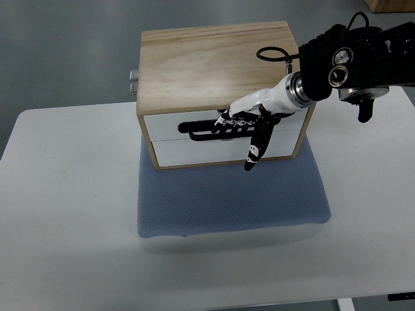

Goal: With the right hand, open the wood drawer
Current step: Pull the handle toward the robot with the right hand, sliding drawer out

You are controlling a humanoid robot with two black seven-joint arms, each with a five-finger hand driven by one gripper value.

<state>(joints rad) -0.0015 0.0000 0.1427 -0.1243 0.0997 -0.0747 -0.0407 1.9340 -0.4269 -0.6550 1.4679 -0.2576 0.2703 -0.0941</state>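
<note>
Here's the right hand (249, 126), arm reaching in from the right edge of the picture, pressed up against the front of the wooden cabinet (217, 61). The fingers (214, 129) are at the right part of the long black handle across the white face of the top drawer (168, 124), while one digit hangs down over the lower drawer (194, 152), its tip close to the bottom front edge. So the hand is bent, with its fingers at the drawer's handle; whether it has actually hooked anything, I can't tell from here.

Both drawer fronts look flush with the wooden frame, no gap showing at either one. The cabinet sits on the far half of a blue-grey mat (233, 201), and the mat lies in the middle of the white table (65, 214), reaching toward the near edge. A small metal fitting (133, 81) sticks out of the cabinet's left side, up near the back. A black cable (272, 54) loops over the top right corner of the cabinet, just beside the wrist.
</note>
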